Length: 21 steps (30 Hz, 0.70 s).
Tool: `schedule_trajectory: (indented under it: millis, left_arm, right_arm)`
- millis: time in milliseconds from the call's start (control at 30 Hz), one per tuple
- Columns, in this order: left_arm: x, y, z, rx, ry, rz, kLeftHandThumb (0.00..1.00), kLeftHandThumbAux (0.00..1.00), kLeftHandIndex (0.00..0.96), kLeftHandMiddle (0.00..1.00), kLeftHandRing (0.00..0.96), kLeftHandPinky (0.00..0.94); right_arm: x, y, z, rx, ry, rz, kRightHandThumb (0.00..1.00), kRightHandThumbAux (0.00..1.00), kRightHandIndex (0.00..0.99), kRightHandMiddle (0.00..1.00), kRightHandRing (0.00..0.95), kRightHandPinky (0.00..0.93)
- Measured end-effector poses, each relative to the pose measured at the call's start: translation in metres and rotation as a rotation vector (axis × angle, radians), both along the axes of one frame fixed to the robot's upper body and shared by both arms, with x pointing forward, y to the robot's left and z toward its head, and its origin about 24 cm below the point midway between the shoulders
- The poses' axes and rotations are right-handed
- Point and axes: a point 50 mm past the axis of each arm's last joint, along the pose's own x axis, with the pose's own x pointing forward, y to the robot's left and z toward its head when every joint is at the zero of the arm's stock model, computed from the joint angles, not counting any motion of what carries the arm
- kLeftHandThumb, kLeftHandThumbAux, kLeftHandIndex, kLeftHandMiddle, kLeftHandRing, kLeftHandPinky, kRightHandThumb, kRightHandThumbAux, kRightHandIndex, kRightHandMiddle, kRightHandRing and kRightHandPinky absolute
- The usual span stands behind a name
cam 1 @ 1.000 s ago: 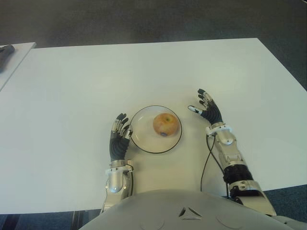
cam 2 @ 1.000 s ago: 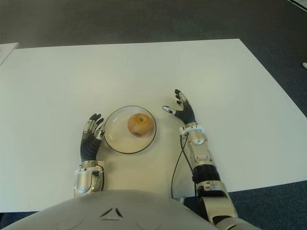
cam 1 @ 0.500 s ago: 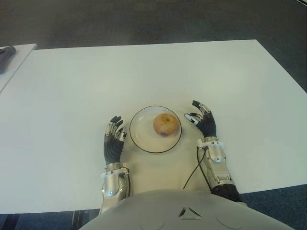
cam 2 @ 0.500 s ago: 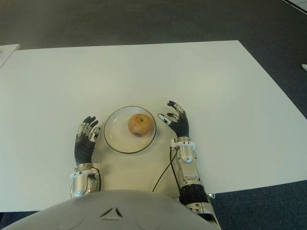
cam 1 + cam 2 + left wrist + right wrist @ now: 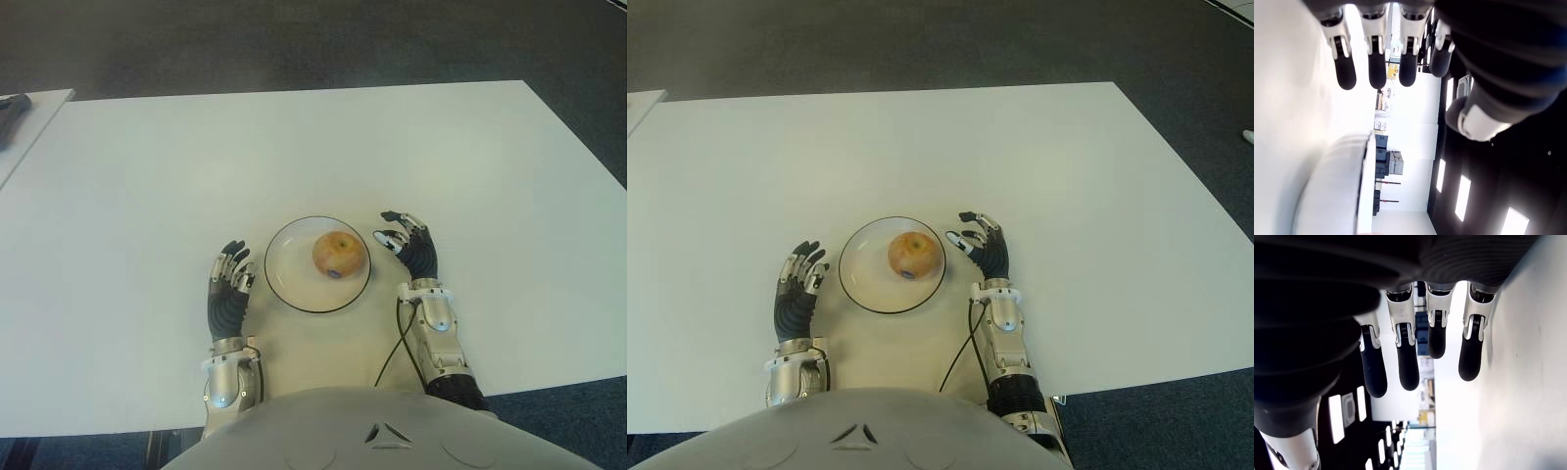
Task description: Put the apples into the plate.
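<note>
One yellow-red apple [image 5: 339, 254] sits inside the white, dark-rimmed plate [image 5: 290, 284] near the table's front middle. My left hand [image 5: 226, 289] shows just left of the plate, fingers relaxed and holding nothing. My right hand [image 5: 409, 248] shows just right of the plate, fingers loosely spread and empty. In the left wrist view the plate's rim [image 5: 1359, 186] shows close beyond the fingers [image 5: 1377, 68]. The right wrist view shows only empty fingers [image 5: 1405, 360] over the table.
The white table [image 5: 294, 147] stretches wide behind the plate. A second white surface with a dark object [image 5: 12, 108] on it lies at the far left. A black cable [image 5: 390, 343] runs along the right forearm.
Both hands have drawn back toward my body. The right hand moved level, closer in beside the plate, and the left slid slightly away from the rim. The apple has not moved.
</note>
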Motion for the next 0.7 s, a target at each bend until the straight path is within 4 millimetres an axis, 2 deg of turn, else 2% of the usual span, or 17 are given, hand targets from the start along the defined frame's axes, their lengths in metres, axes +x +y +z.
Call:
schedule_trajectory:
  millis: [167, 333, 700]
  left_arm:
    - [-0.003, 0.003, 0.0, 0.01, 0.001, 0.008, 0.306, 0.646, 0.16, 0.176, 0.198, 0.251]
    - [-0.006, 0.005, 0.001, 0.014, 0.005, 0.016, 0.301, 0.651, 0.165, 0.184, 0.209, 0.273]
    - [-0.014, 0.009, 0.001, 0.022, 0.022, 0.026, 0.296, 0.651, 0.164, 0.186, 0.205, 0.259]
  right_arm:
    - [-0.002, 0.007, 0.0, 0.023, -0.022, 0.013, 0.693, 0.725, 0.408, 0.32, 0.325, 0.35]
    - [-0.004, 0.008, 0.001, 0.022, -0.037, 0.021, 0.694, 0.725, 0.409, 0.317, 0.322, 0.352]
    - [-0.014, 0.011, 0.002, 0.015, -0.056, 0.018, 0.692, 0.725, 0.408, 0.33, 0.339, 0.369]
